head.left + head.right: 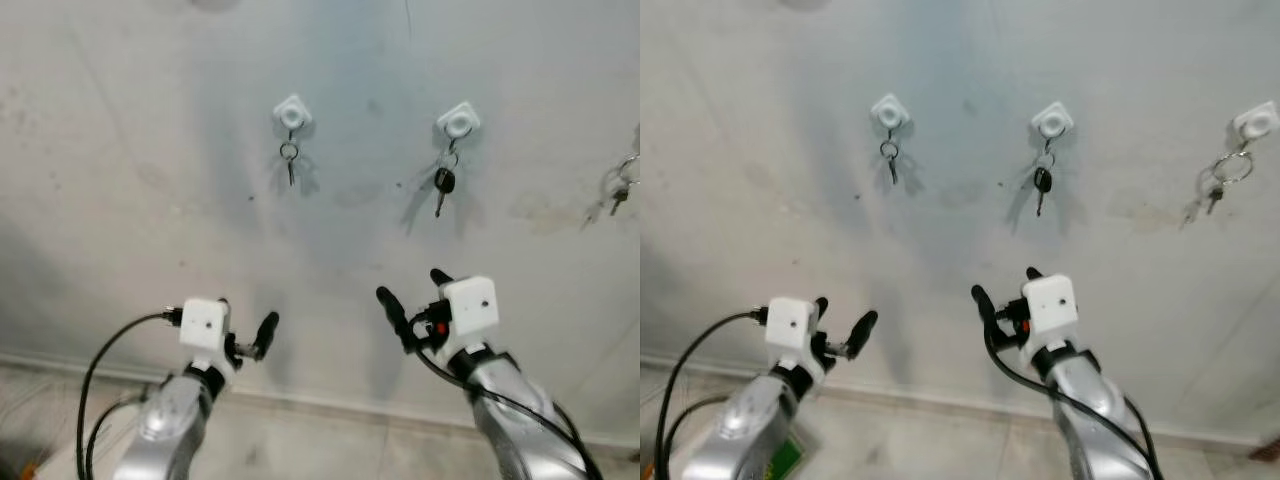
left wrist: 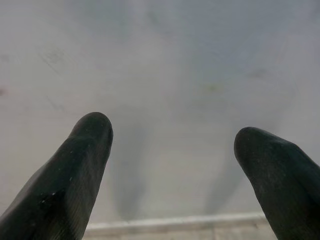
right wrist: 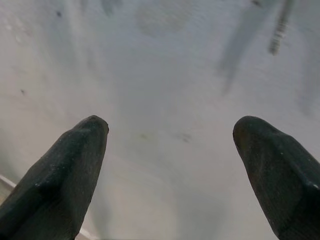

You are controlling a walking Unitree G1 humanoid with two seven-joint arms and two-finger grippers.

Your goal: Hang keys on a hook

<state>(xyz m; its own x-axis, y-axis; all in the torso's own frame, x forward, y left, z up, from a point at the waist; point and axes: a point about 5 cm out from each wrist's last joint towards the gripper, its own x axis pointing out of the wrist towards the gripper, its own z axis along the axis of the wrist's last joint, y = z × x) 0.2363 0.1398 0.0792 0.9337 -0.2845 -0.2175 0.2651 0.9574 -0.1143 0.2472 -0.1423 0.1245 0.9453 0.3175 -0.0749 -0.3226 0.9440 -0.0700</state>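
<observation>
Your right claw point(image 1: 412, 290) is spread wide and holds nothing; your left claw point(image 1: 245, 327) is spread too, also empty. Both arms reach up toward the wall point(image 1: 120, 150), fingers short of it. Above them three white hooks carry keys: left hook point(image 1: 291, 113) with a small key point(image 1: 289, 160), middle hook point(image 1: 458, 121) with a black-headed key point(image 1: 442, 186), right hook point(image 1: 1255, 122) with a bunch point(image 1: 1220, 180). Bare wall lies between claws and hooks.

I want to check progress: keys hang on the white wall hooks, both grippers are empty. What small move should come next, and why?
Probably lower both arms away: the left gripper and right gripper are open below the white wall hooks, where the small metal keys already hang.
</observation>
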